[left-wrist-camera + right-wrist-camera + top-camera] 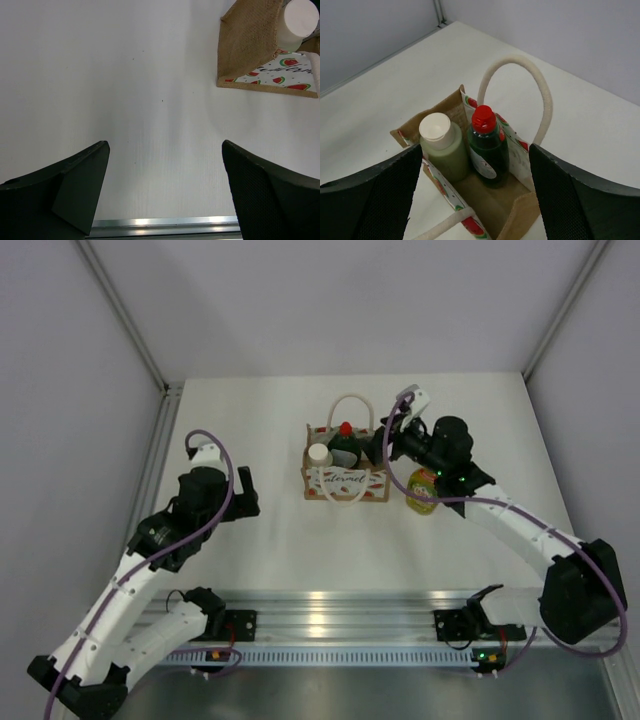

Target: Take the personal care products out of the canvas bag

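The canvas bag stands at mid-table, back handle up, front handle folded down. Inside it stand the pale grey-green bottle with a white lid and the dark green bottle with a red cap; both also show from above, the white lid and the red cap. The yellow-green bottle stands on the table right of the bag. The cream pump bottle is out of view. My right gripper is open above the bag's right half, empty. My left gripper is open and empty, left of the bag.
The bag's left side shows in the left wrist view at upper right. A metal rail runs along the near table edge. Grey walls close the table on the left, back and right.
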`<state>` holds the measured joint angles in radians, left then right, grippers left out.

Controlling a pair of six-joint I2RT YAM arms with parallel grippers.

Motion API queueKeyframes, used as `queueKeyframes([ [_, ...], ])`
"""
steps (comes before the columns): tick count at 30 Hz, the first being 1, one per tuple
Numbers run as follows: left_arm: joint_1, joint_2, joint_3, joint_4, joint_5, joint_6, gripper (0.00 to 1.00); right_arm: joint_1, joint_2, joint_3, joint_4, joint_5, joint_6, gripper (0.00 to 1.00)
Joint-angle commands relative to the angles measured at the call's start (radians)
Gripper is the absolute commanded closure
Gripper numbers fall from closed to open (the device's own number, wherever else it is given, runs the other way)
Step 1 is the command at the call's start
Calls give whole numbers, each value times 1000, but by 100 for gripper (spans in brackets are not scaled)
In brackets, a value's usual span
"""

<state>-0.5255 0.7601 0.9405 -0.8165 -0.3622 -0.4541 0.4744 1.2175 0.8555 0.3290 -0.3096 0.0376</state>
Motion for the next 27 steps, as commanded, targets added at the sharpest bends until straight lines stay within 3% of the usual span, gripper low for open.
queueKeyframes([
  [1,-2,19,47,19,-8,-26,2,21,95,103,87,-63,-2,18],
  [6,-2,119,125,71,54,-51,2,43,113,131,45,85,22,18],
  [9,-2,206,196,129,95,-81,2,44,50,80,35,211,64,16],
  [14,-28,364,320,298,190,-100,2,43,-88,40,-135,366,108,13],
  [20,-77,582,461,489,236,-8,2,38,-242,27,-332,512,156,9],
  [27,-162,757,475,713,287,216,2,35,-441,-67,-510,587,223,5],
])
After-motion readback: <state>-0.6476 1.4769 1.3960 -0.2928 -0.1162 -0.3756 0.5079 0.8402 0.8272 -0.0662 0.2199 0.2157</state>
